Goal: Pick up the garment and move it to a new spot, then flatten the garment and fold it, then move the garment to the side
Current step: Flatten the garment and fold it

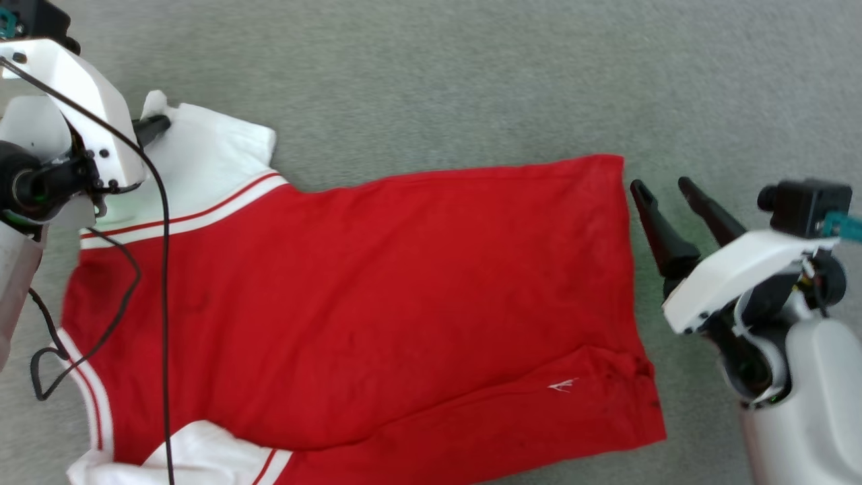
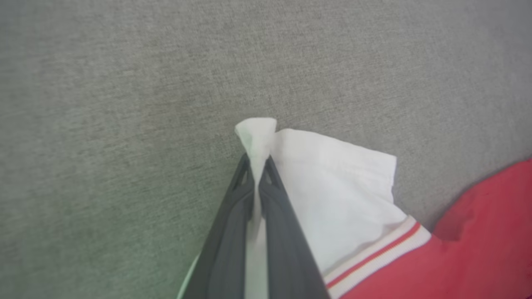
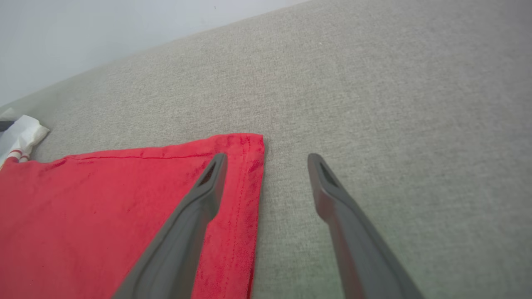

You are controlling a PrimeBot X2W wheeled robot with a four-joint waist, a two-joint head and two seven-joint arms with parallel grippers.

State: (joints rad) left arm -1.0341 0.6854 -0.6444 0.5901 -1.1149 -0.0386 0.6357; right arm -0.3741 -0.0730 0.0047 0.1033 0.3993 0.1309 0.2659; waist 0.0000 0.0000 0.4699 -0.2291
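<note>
Lying flat, one red garment [image 1: 377,283], left jaws clamped on one white sleeve [image 2: 332,187], right jaws wide apart, empty.

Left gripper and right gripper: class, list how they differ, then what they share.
The left gripper is shut on the garment's white sleeve; the right gripper is open, holding nothing. Left sits at the sleeve corner; right by the red hem corner. Both have long dark fingers.

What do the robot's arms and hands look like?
The left gripper and right gripper each have two long, dark grey fingers, tapering to tips with small slots. Behind them sit angular white shells, then rounded pale grey forearms. A black cable loops along the left arm, and a black camera box sits on the right wrist.
</note>
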